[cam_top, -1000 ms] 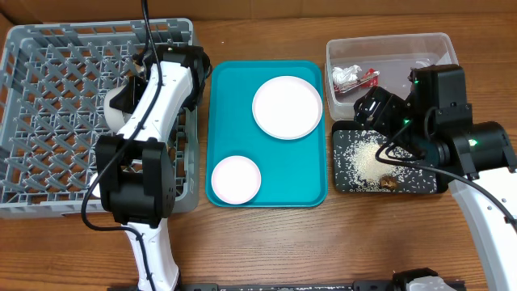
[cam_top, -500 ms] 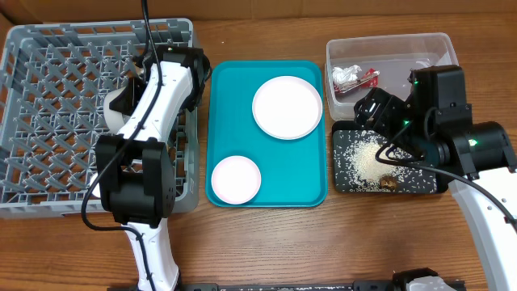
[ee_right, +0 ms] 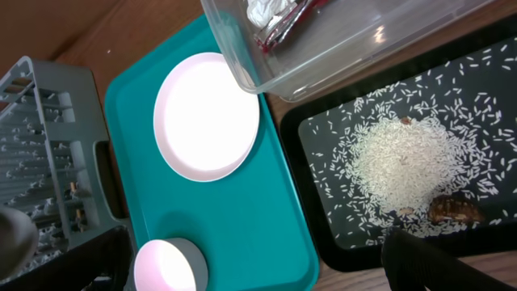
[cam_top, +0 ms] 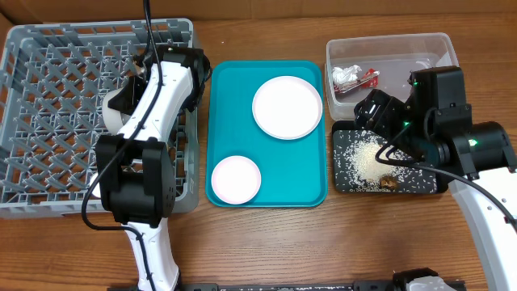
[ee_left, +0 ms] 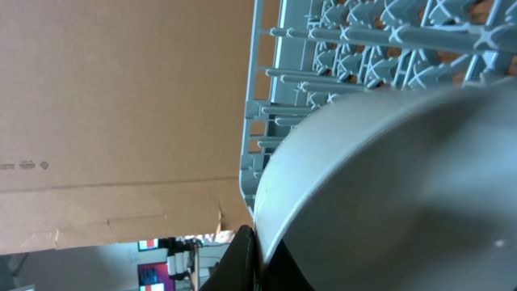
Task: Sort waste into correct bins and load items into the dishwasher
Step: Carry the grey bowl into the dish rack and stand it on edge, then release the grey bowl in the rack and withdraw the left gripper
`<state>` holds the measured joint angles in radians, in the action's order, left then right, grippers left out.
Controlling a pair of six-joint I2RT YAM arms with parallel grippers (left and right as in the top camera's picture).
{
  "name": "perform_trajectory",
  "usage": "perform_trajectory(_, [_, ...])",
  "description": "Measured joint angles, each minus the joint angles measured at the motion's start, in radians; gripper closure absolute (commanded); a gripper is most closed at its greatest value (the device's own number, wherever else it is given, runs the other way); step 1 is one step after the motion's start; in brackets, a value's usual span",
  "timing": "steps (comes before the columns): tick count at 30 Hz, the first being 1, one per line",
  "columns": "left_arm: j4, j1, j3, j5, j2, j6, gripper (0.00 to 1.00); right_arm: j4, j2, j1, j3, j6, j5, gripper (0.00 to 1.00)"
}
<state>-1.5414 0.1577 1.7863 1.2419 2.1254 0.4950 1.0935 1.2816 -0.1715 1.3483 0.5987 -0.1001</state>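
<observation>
Cannot judge the closure of the left pincer: only two dark finger tips at the lower edge, against the blurred wall of a pale bowl cropped at right and bottom; hidden under its own arm from overhead. Shows of the right pincer only two dark finger tips, wide apart in the lower corners and clipped by the edge. Crops the clear tub at top, the black tray at right, the pink bowl at bottom and the dish rack at left; tub contents show as crumpled foil and a red item.

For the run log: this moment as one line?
left tool: at bowl over rack, grip unclear | right tool: open, near black tray | plate, pink bowl: on teal tray
</observation>
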Motion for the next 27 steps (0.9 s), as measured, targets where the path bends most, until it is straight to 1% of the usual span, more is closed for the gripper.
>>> perform_trajectory(7, [-0.003,0.006,0.000,0.004,0.003,0.000,0.96,0.014,0.000,0.000,0.000,0.000,0.000,0.00])
perform_trajectory(13, [0.040,0.005,0.000,-0.016,0.003,0.000,0.96,0.018,0.000,0.000,0.000,0.000,0.000,0.00])
perform_trajectory(15, [0.046,0.006,0.000,-0.025,0.003,0.000,0.93,0.018,0.000,0.000,0.000,0.000,0.000,0.00])
perform_trajectory(19, [0.042,0.020,0.000,-0.070,0.003,-0.003,0.80,0.018,0.000,0.000,0.000,0.000,0.000,0.00])
perform_trajectory(25, [0.032,0.064,-0.002,-0.210,0.005,-0.003,0.77,0.018,0.000,0.000,0.000,0.000,0.000,0.00])
perform_trajectory(27, [0.030,0.071,-0.002,-0.241,0.005,-0.003,0.74,0.018,0.000,0.000,0.000,0.000,0.000,0.00])
